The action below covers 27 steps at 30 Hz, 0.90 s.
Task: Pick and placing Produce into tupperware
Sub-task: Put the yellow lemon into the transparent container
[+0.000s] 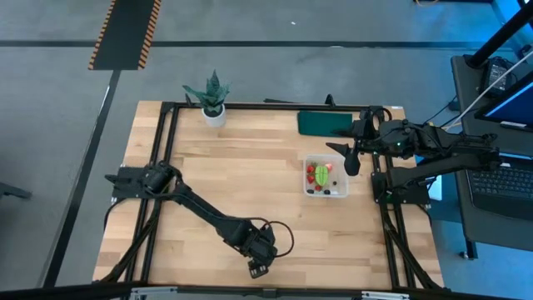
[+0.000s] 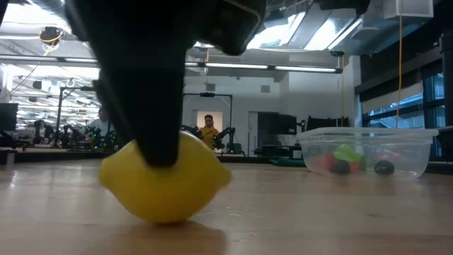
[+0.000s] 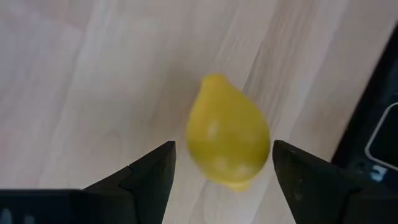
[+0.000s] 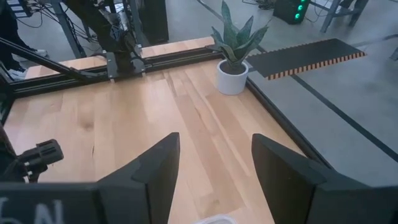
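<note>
Down at the near edge of the counter [image 1: 250, 167], well apart from the tupperware [image 1: 326, 177], the left pincer [image 3: 224, 171] stands spread wide over the lemon [image 3: 228, 140], one finger on each side of it and neither seen pressing it; the lemon rests on the wood. In the low view a dark finger [image 2: 152, 106] stands in front of the lemon [image 2: 166, 180]. The tupperware sits toward the right side of the counter, just in front of the flat dark green rectangle [image 1: 325, 122], and holds red berries [image 1: 317, 174], a green leafy piece [image 1: 323, 177] and dark berries [image 1: 326, 192]. The right pincer [image 4: 214, 165] hangs just beside the tupperware's far right corner, fingers parted and holding nothing. A potted plant [image 1: 213, 98] stands at the far edge, well left of the tupperware.
</note>
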### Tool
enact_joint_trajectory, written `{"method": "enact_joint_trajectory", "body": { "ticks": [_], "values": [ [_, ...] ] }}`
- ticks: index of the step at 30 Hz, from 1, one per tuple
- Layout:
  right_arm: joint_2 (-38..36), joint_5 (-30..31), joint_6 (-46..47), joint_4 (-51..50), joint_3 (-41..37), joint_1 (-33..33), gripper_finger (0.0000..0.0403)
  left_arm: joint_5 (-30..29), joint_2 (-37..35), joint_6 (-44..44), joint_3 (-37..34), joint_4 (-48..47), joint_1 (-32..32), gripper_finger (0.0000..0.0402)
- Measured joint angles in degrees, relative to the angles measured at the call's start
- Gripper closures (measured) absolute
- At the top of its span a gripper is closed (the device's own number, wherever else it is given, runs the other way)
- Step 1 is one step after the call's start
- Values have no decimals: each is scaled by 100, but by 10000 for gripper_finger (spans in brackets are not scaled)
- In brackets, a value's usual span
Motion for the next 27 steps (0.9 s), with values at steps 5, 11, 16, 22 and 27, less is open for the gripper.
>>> {"method": "enact_joint_trajectory", "body": {
  "ticks": [5,11,16,22,27],
  "values": [
    [0,0,2,0,2,0,199,0,98,-106,-2,-9,22,143],
    [0,0,2,2,0,0,199,-108,128,-121,-4,-15,99,143],
    [0,0,2,2,0,0,199,-117,123,-115,-4,22,131,143],
    [0,0,2,0,2,0,199,-115,123,-120,-4,91,123,143],
    [0,0,2,0,0,0,199,-115,119,-149,-4,240,127,143]
  ]
}}
